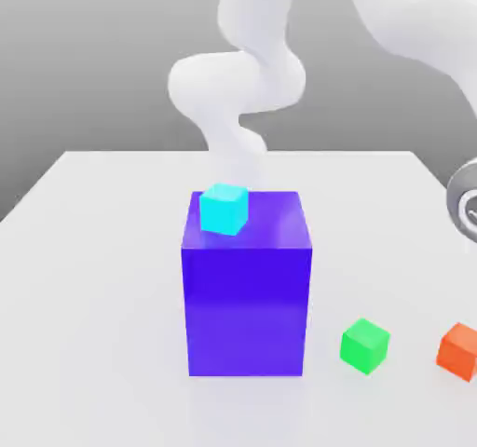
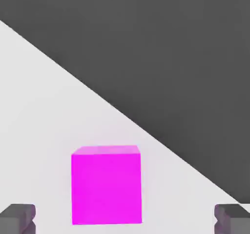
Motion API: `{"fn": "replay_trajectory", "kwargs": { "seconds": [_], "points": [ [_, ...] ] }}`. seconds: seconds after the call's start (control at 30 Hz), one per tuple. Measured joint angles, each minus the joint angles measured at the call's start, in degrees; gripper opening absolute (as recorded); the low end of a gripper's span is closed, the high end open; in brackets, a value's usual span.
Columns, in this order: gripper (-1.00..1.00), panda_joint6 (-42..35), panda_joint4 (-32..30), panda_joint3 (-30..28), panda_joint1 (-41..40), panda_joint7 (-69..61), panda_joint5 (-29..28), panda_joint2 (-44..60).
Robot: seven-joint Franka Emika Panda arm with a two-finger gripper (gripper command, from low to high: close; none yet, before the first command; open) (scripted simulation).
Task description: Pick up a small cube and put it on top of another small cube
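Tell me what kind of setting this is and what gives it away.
Most likely a simulated robotics test scene: a white robot arm over a plain pale tabletop, flat-coloured cubes such as the green cube, and a bare grey backdrop.

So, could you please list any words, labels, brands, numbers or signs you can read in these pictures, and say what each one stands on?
There are none to read: the cyan cube, the blue-violet block, the green cube, the orange-red cube and the magenta cube all show plain faces, and I see no lettering on the white arm either.
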Motion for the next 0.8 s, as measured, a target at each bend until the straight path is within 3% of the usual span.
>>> {"fn": "replay_trajectory", "kwargs": {
  "seconds": [0.03,0.07,0.27,0.43,0.8],
  "points": [
    [0.0,1.5,0.5,-0.6,0.5,0.4,-0.6,2.1],
    [-1.0,2.4,0.9,-1.0,0.9,0.6,-0.9,3.4],
    [-1.0,2.9,1.1,-1.1,1.0,0.7,-1.1,4.1],
    [-1.0,-2.3,-1.3,0.8,-0.5,-1.4,1.8,-3.5],
    [-1.0,1.5,-23.5,8.2,-9.8,-19.3,14.0,-23.5]
  ]
}}
